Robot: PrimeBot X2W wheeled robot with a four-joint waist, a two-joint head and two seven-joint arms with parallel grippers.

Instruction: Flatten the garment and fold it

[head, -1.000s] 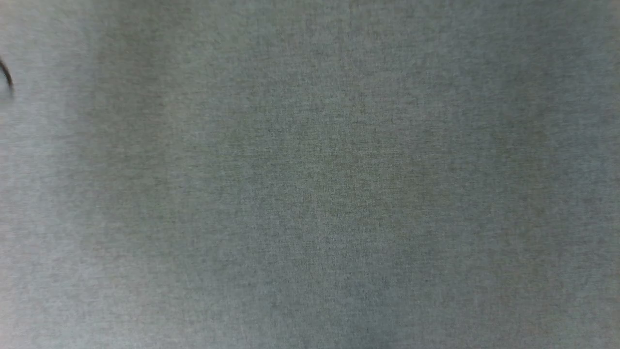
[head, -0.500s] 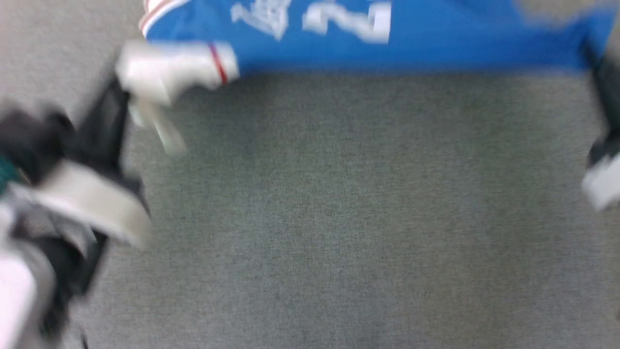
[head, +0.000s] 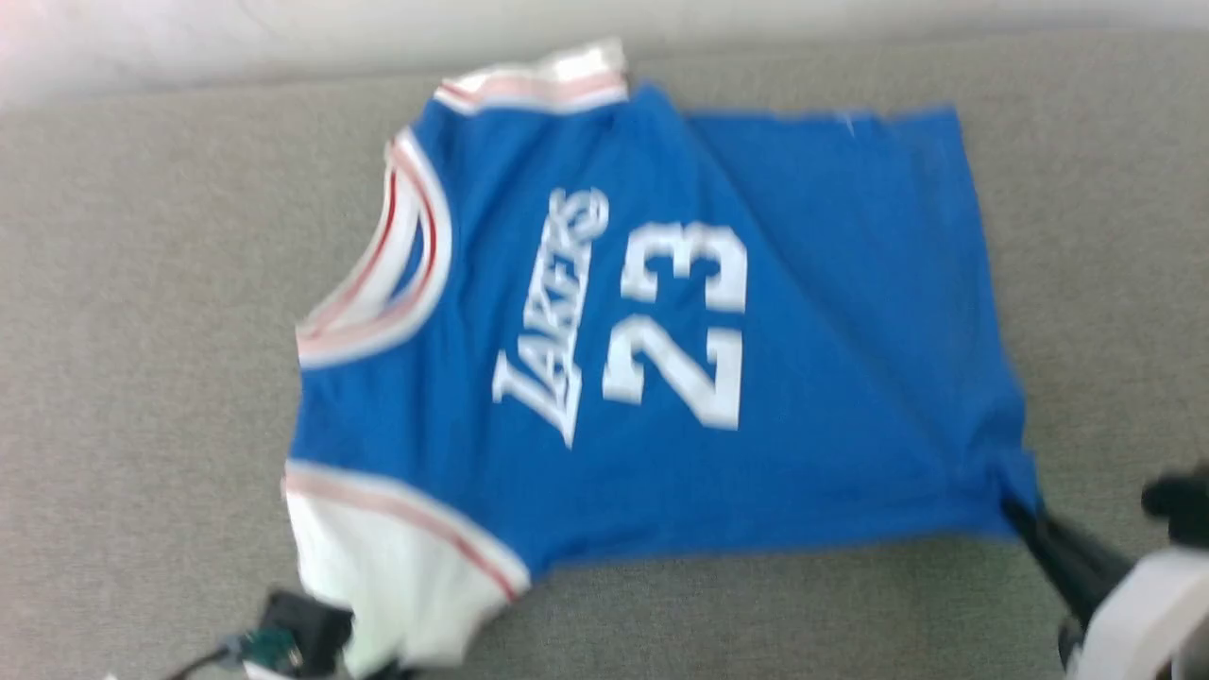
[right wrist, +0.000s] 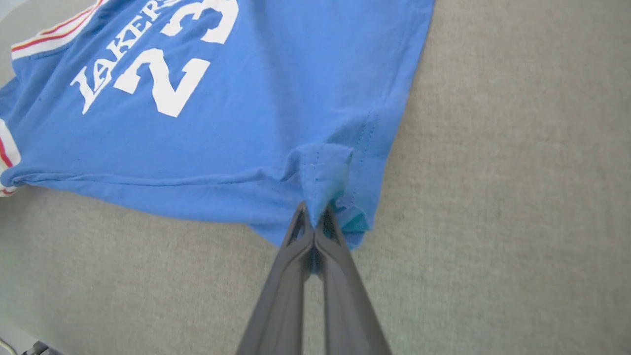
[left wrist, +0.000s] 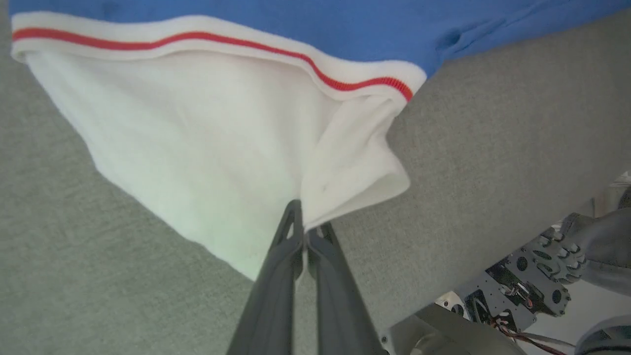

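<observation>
Grey cloth surface (head: pixel 132 283), finely woven and matte, spread across nearly the whole scene under soft, even light. Along its far edge a pale band (head: pixel 803 19), blurred, too indistinct to tell wall from floor. Washed to pinkish white by glare at the left end.

A grey, finely woven fabric surface (head: pixel 142 283) spreads from the near edge to the far side and across from left to right. Along its far edge runs a pale, blurred band (head: pixel 283 42), brightest at the far left.
</observation>
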